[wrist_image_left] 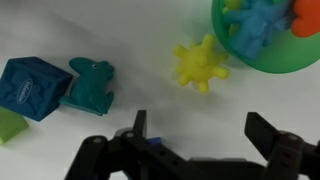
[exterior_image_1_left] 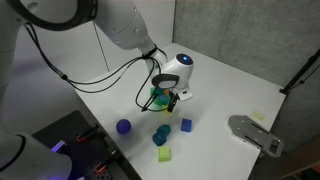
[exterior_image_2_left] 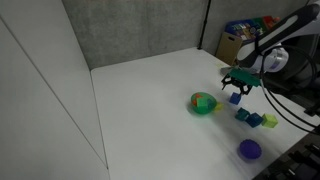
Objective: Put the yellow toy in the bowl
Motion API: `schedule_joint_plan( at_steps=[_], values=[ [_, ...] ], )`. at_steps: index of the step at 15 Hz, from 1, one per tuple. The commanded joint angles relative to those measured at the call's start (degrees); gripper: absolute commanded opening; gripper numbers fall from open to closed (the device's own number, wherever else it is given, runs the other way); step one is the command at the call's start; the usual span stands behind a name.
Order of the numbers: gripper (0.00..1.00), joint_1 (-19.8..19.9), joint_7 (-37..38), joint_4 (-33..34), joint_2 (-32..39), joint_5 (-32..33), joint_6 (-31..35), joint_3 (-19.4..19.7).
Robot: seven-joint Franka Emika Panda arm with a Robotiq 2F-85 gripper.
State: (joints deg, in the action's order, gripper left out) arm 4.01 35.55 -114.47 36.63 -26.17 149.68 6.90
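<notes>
The Robotiq gripper [wrist_image_left: 200,126] hangs with its jaws spread wide and nothing between them, lined up over the yellow toy [wrist_image_left: 201,64]; the star-shaped toy lies on the white table [wrist_image_left: 140,30] just beside the bowl [wrist_image_left: 226,40], close to its rim but apparently not touching it; the wide spread looks meant to straddle the toy's spikes before closing, and the short gap to the bowl suggests only a small lift and carry is left.

The bowl already holds blue and orange pieces, so the toy would have to land on top of them; a teal toy [wrist_image_left: 90,82] and a blue cube [wrist_image_left: 32,87] sit side by side well beyond the yellow toy from the bowl, clear of the jaws.

Only the wrist view shows the gap between the fingers; in both exterior views the gripper [exterior_image_1_left: 172,93] [exterior_image_2_left: 238,87] hovers next to the bowl [exterior_image_1_left: 157,99] [exterior_image_2_left: 197,105] and the yellow toy can be made out close by; those views add what the wrist camera misses: a purple ball [exterior_image_1_left: 123,126] [exterior_image_2_left: 249,149] far out from the bowl, and a yellow-green cube [exterior_image_1_left: 165,155] farther off, near the table's edge.
</notes>
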Motion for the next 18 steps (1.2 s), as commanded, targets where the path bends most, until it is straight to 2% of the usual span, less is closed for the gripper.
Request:
schedule_joint_plan(
  at_steps=[1, 5, 11, 18],
  values=[
    [1.00, 0.5, 1.5, 3.1, 3.6, -0.4, 0.2, -0.4],
    [1.00, 0.2, 1.6, 4.4, 6.6, -0.3, 0.2, -0.7],
    [1.00, 0.7, 0.0, 6.6, 9.5, -1.3, 1.4, -3.1],
    [1.00, 1.5, -1.9, 6.9, 11.3, -2.3, 6.0, -6.4]
  ],
)
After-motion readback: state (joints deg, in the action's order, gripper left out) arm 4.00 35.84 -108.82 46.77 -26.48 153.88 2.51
